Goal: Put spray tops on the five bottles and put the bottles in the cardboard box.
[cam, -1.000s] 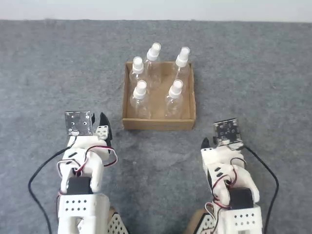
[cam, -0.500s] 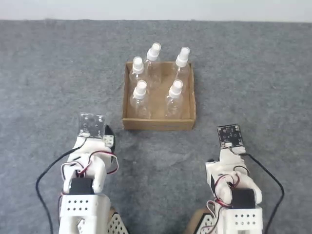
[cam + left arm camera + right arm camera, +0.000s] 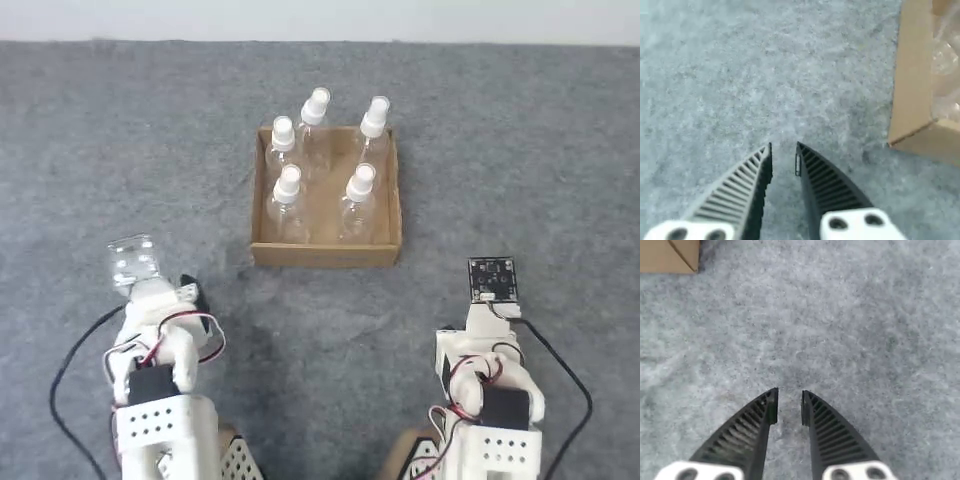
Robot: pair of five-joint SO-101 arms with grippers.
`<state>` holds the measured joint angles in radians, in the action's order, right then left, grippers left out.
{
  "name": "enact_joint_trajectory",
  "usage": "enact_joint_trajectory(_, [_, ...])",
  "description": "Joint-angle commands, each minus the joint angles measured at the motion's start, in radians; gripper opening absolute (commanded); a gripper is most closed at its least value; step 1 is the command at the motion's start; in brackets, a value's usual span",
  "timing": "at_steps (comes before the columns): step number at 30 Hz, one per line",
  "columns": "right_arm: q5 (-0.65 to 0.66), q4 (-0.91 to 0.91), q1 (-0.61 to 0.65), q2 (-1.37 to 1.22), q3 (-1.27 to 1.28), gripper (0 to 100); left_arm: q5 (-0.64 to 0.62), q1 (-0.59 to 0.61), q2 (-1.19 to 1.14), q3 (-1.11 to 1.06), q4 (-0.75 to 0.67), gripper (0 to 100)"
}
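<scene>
**5 capped bottles in the box, both grippers free**

High view: the cardboard box (image 3: pixel 325 254) sits on the grey carpet (image 3: pixel 520 150) at the middle of the scene, far from both arms. All 5 bottles (image 3: pixel 288 205) stand upright inside it, 3 in the far row and 2 in the near row. Each one wears a white spray top (image 3: pixel 289 180). The left arm (image 3: pixel 155 350) is at the near left and the right arm (image 3: pixel 487 375) at the near right. Both are well apart from the box, which lies between them and farther out.

Left wrist view: the left gripper (image 3: pixel 784 147) hangs over bare carpet (image 3: pixel 765 70). It is released, its 2 ribbed fingers (image 3: pixel 747 180) a narrow gap apart with nothing between them. A near corner of the box (image 3: pixel 912 90) lies farther out and to the right, apart from the fingertips. Clear plastic of a bottle (image 3: pixel 947 60) shows over the box wall.

Right wrist view: the right gripper (image 3: pixel 789 399) is also released, its fingers (image 3: pixel 832 432) standing slightly apart and holding nothing. Carpet (image 3: pixel 840 315) lies below it. A near corner of the box (image 3: pixel 667 255) sits farther out and to the left, well apart from the gripper.
</scene>
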<state>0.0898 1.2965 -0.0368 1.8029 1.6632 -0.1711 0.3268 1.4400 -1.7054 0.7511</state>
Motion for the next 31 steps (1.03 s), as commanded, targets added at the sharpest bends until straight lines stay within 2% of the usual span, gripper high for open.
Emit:
enact_joint_trajectory(1, [-0.005,0.008,-0.010,0.012,0.020,3.0,-0.023,-0.025,0.021,0.015,-0.003,7])
enact_joint_trajectory(6, [-0.005,0.008,-0.010,0.012,0.020,3.0,0.032,-0.063,0.021,0.015,0.002,7])
enact_joint_trajectory(31, [-0.005,0.008,-0.010,0.012,0.020,3.0,0.028,-0.064,0.021,0.015,-0.005,7])
